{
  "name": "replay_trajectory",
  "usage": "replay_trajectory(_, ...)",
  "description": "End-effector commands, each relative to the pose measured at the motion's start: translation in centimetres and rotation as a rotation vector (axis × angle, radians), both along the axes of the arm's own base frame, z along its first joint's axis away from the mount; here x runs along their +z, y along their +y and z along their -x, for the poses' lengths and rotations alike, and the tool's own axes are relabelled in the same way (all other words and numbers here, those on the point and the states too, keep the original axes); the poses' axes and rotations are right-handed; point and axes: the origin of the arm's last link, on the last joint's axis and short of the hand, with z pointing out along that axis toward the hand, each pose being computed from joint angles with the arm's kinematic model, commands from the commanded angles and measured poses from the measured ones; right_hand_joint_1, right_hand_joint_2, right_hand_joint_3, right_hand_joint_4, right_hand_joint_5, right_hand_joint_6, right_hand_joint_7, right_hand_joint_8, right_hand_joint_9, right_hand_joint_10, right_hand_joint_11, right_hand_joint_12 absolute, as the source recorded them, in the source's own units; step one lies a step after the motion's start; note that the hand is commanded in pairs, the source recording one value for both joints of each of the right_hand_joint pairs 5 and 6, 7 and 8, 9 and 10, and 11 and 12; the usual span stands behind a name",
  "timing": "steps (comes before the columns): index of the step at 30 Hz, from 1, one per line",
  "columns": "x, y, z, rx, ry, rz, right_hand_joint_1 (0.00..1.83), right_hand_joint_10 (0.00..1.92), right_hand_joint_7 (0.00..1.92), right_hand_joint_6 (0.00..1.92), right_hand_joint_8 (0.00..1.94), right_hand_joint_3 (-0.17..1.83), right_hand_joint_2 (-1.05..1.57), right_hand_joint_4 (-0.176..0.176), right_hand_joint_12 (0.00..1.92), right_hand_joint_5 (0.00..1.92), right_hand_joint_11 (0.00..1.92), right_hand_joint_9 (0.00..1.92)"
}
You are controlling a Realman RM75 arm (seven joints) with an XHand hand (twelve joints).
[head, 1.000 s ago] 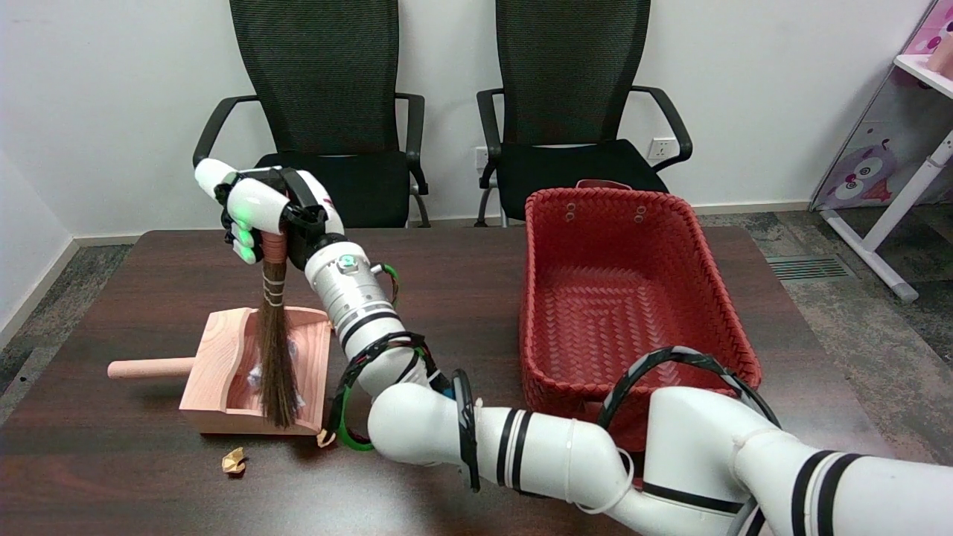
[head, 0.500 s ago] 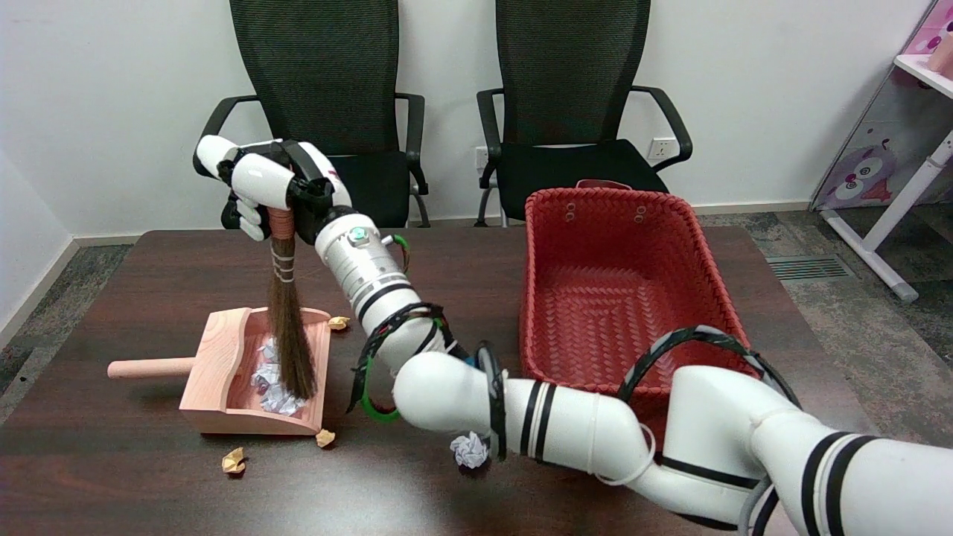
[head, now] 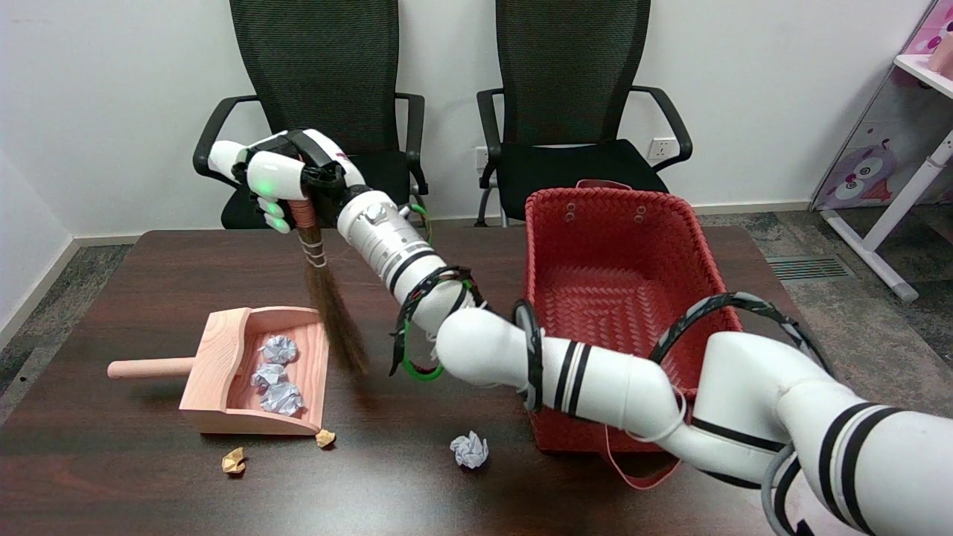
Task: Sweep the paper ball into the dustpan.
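The robot hand (head: 287, 179) grips the broom (head: 331, 305) beside the dustpan (head: 223, 365); a paper ball (head: 469, 450) lies right of the dustpan.

The broom's bristles (head: 344, 335) are motion-blurred. The hand (head: 279, 179) hides the broom's handle top. The right arm (head: 856, 461) is cut off at the lower right edge.

Reaches in from the lower right: white right arm with black bands (head: 595, 380), stretched up and leftward across the dark tabletop (head: 149, 476). Ends in the black-and-white robot hand (head: 287, 182), raised high, fingers curled tight around the reddish handle of a brown bristle broom (head: 327, 298), bristles slanting down-right.
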Motion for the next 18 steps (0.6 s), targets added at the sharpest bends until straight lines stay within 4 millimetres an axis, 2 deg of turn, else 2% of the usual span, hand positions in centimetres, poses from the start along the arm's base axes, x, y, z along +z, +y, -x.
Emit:
replay_trajectory(1,3.2,-3.4,2.0,-0.042,0.286,-0.014,1.08,1.92,1.92,1.92,1.92,0.76,1.57,0.065,1.92,1.92,1.92,1.92)
replay_trajectory(9,3.0,-4.4,4.2,-0.115,0.396,-0.074,1.09,1.92,1.92,1.92,1.92,0.64,1.57,0.061,1.92,1.92,1.92,1.92)
replay_trajectory(18,1.7,-3.9,4.1,-0.021,0.611,-0.112,1.09,1.92,1.92,1.92,1.92,0.60,1.57,0.059,1.92,1.92,1.92,1.92)
